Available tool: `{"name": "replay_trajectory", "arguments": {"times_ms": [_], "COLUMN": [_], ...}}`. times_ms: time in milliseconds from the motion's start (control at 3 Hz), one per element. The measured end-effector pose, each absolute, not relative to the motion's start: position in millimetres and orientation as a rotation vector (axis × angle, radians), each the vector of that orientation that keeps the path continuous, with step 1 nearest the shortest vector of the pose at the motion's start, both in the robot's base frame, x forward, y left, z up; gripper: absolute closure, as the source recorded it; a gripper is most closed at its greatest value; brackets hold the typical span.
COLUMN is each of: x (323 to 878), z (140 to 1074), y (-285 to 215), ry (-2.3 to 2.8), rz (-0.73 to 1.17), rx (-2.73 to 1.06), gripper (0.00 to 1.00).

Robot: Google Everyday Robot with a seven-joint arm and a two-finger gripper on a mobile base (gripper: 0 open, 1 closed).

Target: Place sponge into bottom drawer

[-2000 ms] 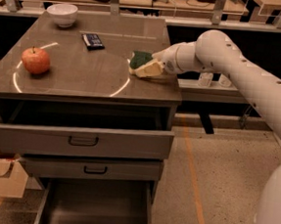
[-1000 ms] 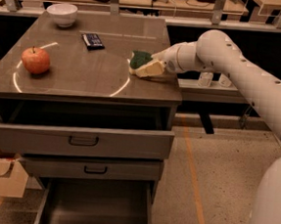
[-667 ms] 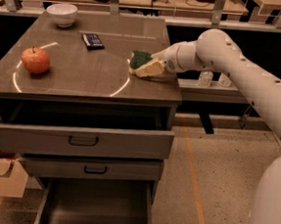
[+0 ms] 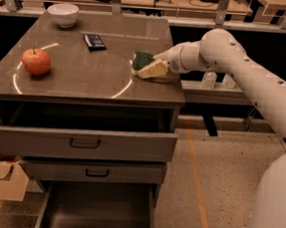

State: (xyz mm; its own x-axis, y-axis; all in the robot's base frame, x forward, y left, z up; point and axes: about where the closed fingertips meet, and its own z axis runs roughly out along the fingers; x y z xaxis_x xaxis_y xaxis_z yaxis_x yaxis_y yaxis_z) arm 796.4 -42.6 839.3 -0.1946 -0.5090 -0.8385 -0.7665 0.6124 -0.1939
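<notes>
Sitting on the grey cabinet top (image 4: 86, 78), from left to right, are 1 red apple (image 4: 36, 60), 1 white bowl (image 4: 62, 14) at the back, 1 flat black device (image 4: 95, 42) and 1 sponge (image 4: 141, 60) near the right edge, green side up. The gripper (image 4: 156, 68) is against the sponge's right side; whether it is clamped on it I cannot tell. Below are 3 drawers, and the bottom drawer (image 4: 99, 213) is drawn furthest out, with no sponge in it. I judge the task barely begun: lifting, lowering and releasing all remain.
</notes>
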Motion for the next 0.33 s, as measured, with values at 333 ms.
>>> {"name": "replay_trajectory", "arguments": {"times_ms": [333], "x": [796.4], "z": [839.4], "y": [-42.6], "ry": [1.859], "rz": [0.330], "rx": [-1.024], "gripper": [0.87]}}
